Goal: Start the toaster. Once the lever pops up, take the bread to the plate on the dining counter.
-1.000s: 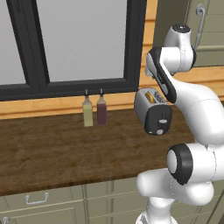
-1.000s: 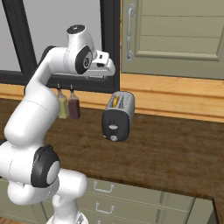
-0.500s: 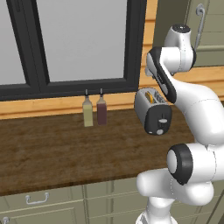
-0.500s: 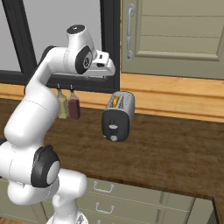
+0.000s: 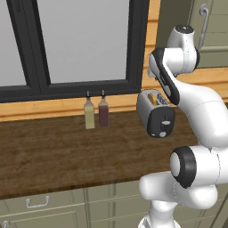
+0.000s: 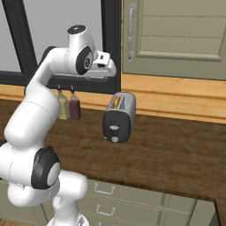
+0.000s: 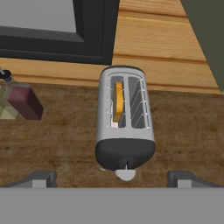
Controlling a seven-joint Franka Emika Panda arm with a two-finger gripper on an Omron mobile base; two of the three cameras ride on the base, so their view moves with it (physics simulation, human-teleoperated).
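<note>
Toaster (image 7: 125, 118): silver-grey shell, black end panel at 6 o'clock. Bread (image 7: 118, 101) in slot: golden-tan. Worktop (image 5: 49, 156): dark brown wood grain. Bottles at 9: one olive-yellow (image 5: 89, 116), one maroon (image 5: 103, 113). Window frame (image 5: 133, 49) black.

Silver toaster (image 7: 125, 120) upright on worktop, bread (image 7: 118, 102) in left slot

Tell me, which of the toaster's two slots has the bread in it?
The left slot as seen from the hand view holds the bread, an orange-tan slice standing on edge. The right slot of the toaster shows just bare wire guides.
</note>
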